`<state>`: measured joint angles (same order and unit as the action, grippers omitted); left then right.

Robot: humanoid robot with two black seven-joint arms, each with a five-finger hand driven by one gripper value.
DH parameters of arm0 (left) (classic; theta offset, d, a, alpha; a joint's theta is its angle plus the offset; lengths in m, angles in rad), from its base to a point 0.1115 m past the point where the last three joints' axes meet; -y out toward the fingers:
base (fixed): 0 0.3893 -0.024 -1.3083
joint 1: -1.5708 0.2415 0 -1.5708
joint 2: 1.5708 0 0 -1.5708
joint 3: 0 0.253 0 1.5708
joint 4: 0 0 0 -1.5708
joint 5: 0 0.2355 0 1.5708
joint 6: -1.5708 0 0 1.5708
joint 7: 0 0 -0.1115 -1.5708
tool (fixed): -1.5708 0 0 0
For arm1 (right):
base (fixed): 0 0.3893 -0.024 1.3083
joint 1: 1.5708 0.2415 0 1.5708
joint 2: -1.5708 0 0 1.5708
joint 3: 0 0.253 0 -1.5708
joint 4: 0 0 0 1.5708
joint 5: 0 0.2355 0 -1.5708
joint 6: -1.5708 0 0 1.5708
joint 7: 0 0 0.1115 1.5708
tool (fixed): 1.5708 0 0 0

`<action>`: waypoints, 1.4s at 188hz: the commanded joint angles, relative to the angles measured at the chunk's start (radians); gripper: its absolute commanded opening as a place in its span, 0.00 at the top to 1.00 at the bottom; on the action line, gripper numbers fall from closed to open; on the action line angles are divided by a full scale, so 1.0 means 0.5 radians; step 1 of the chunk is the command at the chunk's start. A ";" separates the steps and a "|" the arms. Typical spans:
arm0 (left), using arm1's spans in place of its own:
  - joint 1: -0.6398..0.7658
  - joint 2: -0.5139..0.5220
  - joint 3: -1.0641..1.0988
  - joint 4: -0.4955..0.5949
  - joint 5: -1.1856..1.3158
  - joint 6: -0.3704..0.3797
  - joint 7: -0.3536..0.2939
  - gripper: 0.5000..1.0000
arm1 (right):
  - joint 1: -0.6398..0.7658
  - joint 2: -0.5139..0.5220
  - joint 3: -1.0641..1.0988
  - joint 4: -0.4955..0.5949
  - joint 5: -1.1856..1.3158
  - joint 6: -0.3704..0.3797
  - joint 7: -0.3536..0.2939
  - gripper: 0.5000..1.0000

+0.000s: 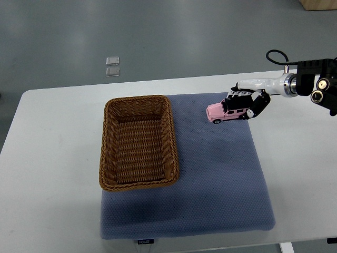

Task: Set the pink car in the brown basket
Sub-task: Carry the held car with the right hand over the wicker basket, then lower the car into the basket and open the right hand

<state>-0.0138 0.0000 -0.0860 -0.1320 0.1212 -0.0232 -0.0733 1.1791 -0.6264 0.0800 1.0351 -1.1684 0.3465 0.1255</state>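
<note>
The right hand [247,100] has its fingers closed around the rear of the pink car [227,112], over the blue mat's [221,179] far right part, well right of the brown basket [138,142].

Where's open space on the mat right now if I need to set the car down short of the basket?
The blue mat is bare right of the brown basket and along its front edge, below the basket. The white table left of the basket is bare too. The only crowded spot is the mat's far right corner, where the right hand grips the pink car.
</note>
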 commanded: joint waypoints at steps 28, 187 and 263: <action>0.000 0.000 0.000 -0.009 0.000 0.000 -0.001 0.00 | 0.151 0.154 -0.010 0.013 0.073 0.037 -0.009 1.00; -0.009 0.000 0.009 -0.018 0.000 -0.003 -0.001 0.00 | 0.102 1.253 -0.151 -0.748 0.094 -0.107 -0.002 1.00; -0.009 0.000 0.009 -0.015 0.000 -0.003 -0.001 0.00 | 0.059 1.253 -0.120 -0.779 0.103 -0.125 0.001 0.19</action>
<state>-0.0190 0.0000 -0.0812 -0.1397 0.1212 -0.0246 -0.0735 1.2037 0.0000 0.0097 0.6456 -1.1187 0.2756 0.1259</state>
